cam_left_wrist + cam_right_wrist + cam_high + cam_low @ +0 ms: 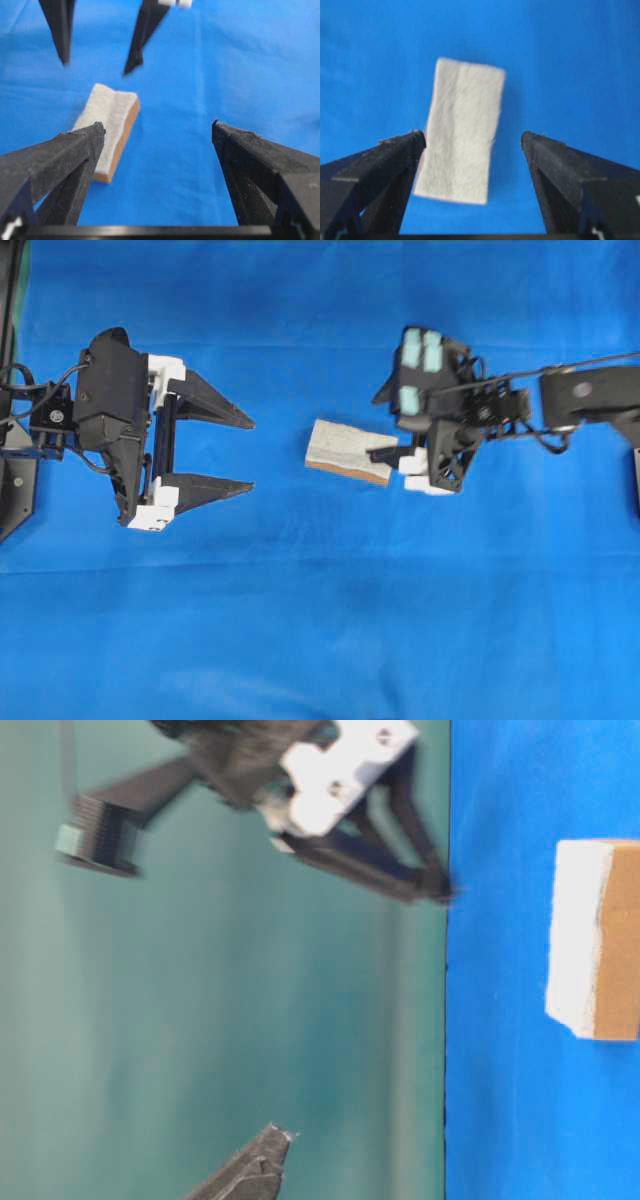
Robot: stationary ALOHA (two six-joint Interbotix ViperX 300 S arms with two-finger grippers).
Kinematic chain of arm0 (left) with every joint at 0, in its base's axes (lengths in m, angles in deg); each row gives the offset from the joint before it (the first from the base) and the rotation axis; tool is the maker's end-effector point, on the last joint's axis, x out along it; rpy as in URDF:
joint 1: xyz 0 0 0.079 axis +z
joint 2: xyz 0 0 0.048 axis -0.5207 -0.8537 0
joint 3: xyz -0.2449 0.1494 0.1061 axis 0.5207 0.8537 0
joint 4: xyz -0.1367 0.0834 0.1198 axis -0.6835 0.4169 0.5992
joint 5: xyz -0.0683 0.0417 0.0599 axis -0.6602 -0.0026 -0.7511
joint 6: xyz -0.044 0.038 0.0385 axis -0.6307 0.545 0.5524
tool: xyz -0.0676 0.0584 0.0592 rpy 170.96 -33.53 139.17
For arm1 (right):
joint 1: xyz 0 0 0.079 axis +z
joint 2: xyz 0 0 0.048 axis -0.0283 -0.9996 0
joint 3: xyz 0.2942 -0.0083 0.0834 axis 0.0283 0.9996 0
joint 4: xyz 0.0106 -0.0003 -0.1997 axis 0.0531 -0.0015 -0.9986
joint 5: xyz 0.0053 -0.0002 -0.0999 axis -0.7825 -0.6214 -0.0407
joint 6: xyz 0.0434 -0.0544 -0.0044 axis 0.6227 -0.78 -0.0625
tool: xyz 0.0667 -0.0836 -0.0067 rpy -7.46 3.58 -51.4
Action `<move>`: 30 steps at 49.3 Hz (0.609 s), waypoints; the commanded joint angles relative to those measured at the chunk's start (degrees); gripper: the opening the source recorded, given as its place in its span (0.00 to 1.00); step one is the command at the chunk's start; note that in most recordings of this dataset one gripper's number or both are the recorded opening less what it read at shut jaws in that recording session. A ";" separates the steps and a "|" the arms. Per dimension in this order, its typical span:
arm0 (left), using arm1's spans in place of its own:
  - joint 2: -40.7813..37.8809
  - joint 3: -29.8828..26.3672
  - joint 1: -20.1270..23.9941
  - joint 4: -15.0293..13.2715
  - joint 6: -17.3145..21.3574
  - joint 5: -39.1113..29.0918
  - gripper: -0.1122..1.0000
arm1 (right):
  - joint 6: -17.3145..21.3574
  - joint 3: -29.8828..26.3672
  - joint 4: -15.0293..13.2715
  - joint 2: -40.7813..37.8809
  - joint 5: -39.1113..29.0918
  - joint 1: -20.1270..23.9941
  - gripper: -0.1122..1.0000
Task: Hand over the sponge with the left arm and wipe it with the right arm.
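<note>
Right gripper [472, 142]: the jaws are being held wide apart and nothing is being gripped. In the right wrist view the sponge [461, 131] is being framed between the two black fingers, nearer the one at the picture's left, which is overlapping its lower corner. That finger is not touching the sponge. In the overhead view the right gripper [392, 455] is being shown at the sponge's right-hand end, on the right arm [590, 395], whose wrist housing is carrying pale teal patches.

Left gripper [248, 454]: the jaws are likewise being held wide open, with nothing between them. It is being kept apart from the sponge [348, 450], with bare cloth between its fingertips and the sponge's near end. The left arm [110, 400] is being shown at the left side of the overhead view.

Sponge: it is lying flat on the blue cloth [320, 620], between the two grippers, grey-white layer up and tan-orange layer along its lower edge.

Blue cloth: the whole work surface is being covered by it.
</note>
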 commanded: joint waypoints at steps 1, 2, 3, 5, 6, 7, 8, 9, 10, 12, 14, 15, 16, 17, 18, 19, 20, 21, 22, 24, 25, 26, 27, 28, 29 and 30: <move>0.18 -0.44 -0.18 0.09 0.00 0.18 0.86 | -0.18 -0.79 -0.09 3.87 -0.09 0.44 0.77; 0.18 -0.44 -0.18 0.09 0.00 0.18 0.86 | -0.18 -0.70 -0.09 4.39 -0.09 0.62 0.77; 0.18 -0.53 -0.18 0.09 0.00 0.18 0.86 | -0.18 -0.62 0.00 4.83 -0.09 0.70 0.77; 0.18 -0.44 -0.18 0.09 0.00 0.18 0.86 | -0.09 -0.26 0.00 5.62 -0.09 0.79 0.77; 0.18 -0.44 -0.09 0.09 0.00 0.18 0.86 | -0.09 -0.18 -0.09 5.89 0.00 0.88 0.77; 0.18 -0.44 -0.09 0.09 0.00 0.18 0.86 | -0.09 0.00 0.00 6.15 0.35 0.97 0.77; 0.18 -0.44 -0.18 0.09 0.00 0.18 0.86 | -0.09 0.18 -0.09 6.33 0.62 0.97 0.77; 0.18 -0.44 -0.18 0.09 0.00 0.18 0.86 | 0.00 0.35 0.00 6.42 0.97 0.97 0.77; 0.18 -0.44 -0.18 0.09 0.00 0.18 0.86 | 0.18 0.35 -0.09 6.42 1.23 0.97 0.77; 0.18 -0.53 -0.18 0.09 0.00 0.18 0.86 | 0.26 0.44 0.00 6.33 1.93 0.97 0.77; 0.18 -0.53 -0.18 0.09 0.00 0.18 0.86 | 0.26 0.44 0.00 6.33 2.29 1.05 0.77; 0.18 -0.53 -0.18 0.09 0.00 0.18 0.86 | 0.26 0.44 0.00 6.33 2.37 1.05 0.77; 0.18 -0.53 -0.09 0.09 0.00 0.18 0.86 | 0.35 0.44 0.00 6.42 2.55 1.14 0.77; 0.18 -0.53 -0.09 0.09 0.00 0.26 0.86 | 0.35 0.44 -0.09 6.33 2.72 1.23 0.77; 0.18 -0.53 -0.18 0.09 0.00 0.26 0.86 | 0.26 0.44 0.00 6.33 2.90 1.23 0.77; 0.18 -0.53 -0.18 0.09 0.00 0.26 0.86 | 0.35 0.44 0.00 6.33 2.99 1.23 0.77; 0.18 -0.44 -0.18 0.09 0.00 0.26 0.86 | 0.35 0.53 0.00 6.42 3.08 1.32 0.77; 0.18 -0.44 -0.18 0.09 0.00 0.26 0.86 | 0.35 0.53 0.00 6.42 3.16 1.41 0.77; 0.26 -0.44 -0.18 0.09 0.00 0.26 0.86 | 0.35 0.53 0.00 6.50 3.08 1.49 0.77; 0.35 -0.44 -0.18 0.09 -0.18 0.26 0.86 | 0.35 0.70 0.00 6.77 2.99 1.58 0.77; 0.53 -0.44 -0.18 0.09 -0.18 0.18 0.86 | 0.35 0.79 0.00 6.86 2.90 1.67 0.77; 0.79 -0.44 -0.18 0.09 -0.26 0.18 0.86 | 0.35 0.88 0.00 7.12 2.81 1.85 0.77; 1.05 -0.44 -0.09 0.09 -0.26 0.09 0.86 | 0.35 0.88 0.00 7.56 2.64 1.93 0.77; 1.32 -0.44 -0.18 0.09 -0.35 0.00 0.85 | 0.35 1.05 0.00 8.00 2.46 2.11 0.77; 1.67 -0.44 -0.18 0.09 -0.44 -0.18 0.85 | 0.35 1.14 0.00 8.53 2.20 2.20 0.77; 2.02 -0.44 -0.09 0.09 -0.44 -0.44 0.85 | 0.35 1.32 0.00 9.14 2.02 2.20 0.77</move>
